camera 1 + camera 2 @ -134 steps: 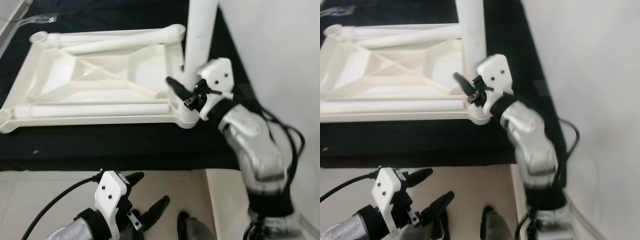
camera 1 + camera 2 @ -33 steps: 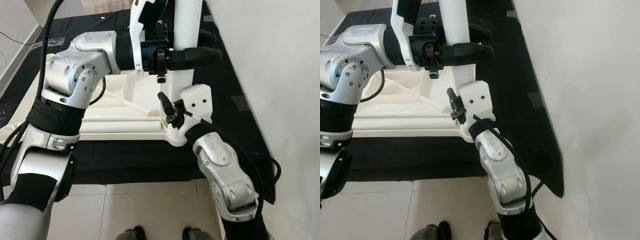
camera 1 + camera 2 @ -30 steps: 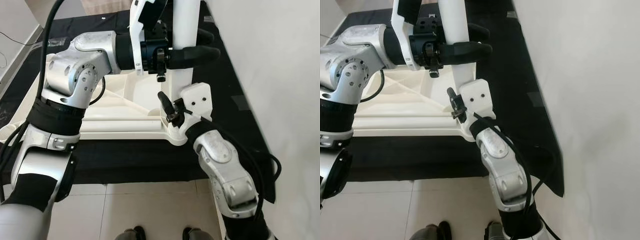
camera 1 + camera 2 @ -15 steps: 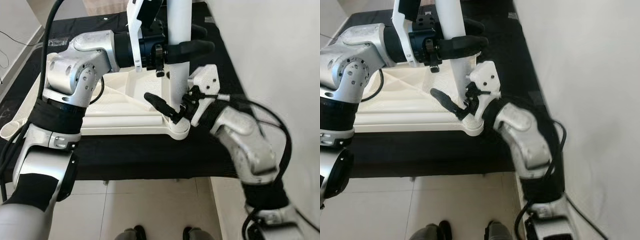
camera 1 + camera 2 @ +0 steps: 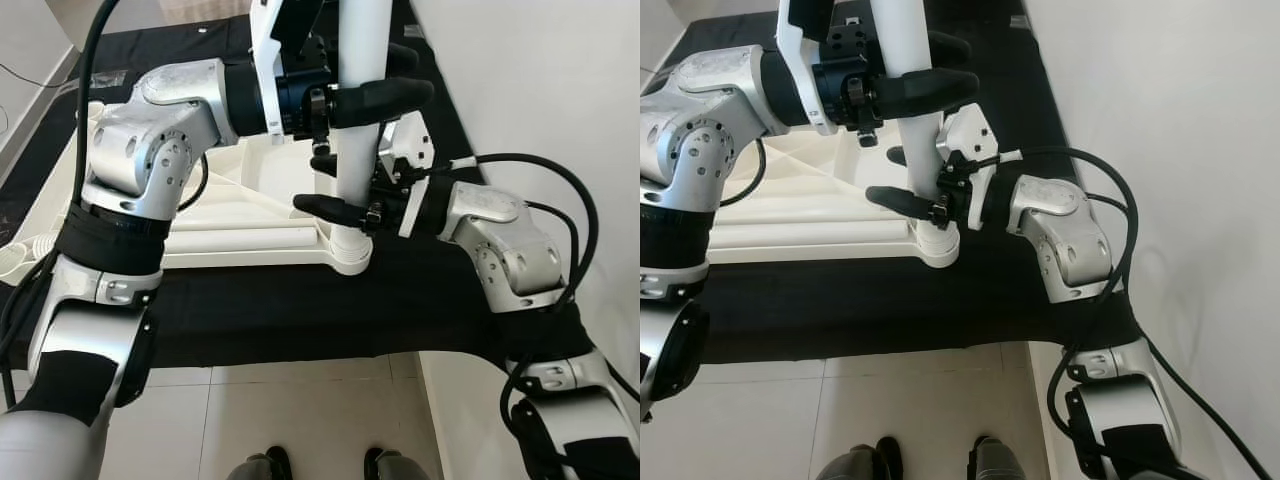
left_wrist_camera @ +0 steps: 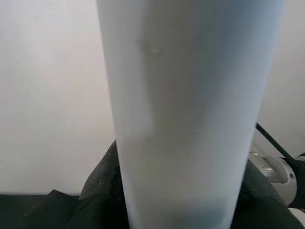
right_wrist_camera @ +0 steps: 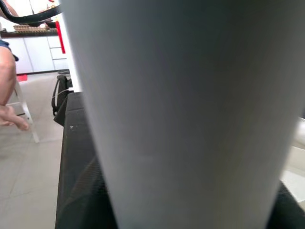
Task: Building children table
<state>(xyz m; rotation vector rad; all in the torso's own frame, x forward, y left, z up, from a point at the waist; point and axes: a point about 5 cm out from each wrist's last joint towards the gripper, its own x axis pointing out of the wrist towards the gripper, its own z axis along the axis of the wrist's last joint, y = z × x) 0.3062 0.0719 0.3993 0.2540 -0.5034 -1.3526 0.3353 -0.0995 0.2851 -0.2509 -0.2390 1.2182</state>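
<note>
Gripping the upright white leg (image 5: 357, 120), your left gripper (image 5: 385, 80) clamped high and right gripper (image 5: 335, 185) closed low at 6 o'clock; the rigid, smooth plastic probably felt light.

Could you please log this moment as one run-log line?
left gripper: clamps upright leg high | right gripper: around leg low | leg foot: in tabletop corner socket

A black cloth (image 5: 300, 300) on the table (image 5: 300, 420) carries the white tabletop (image 5: 240, 215)
</note>
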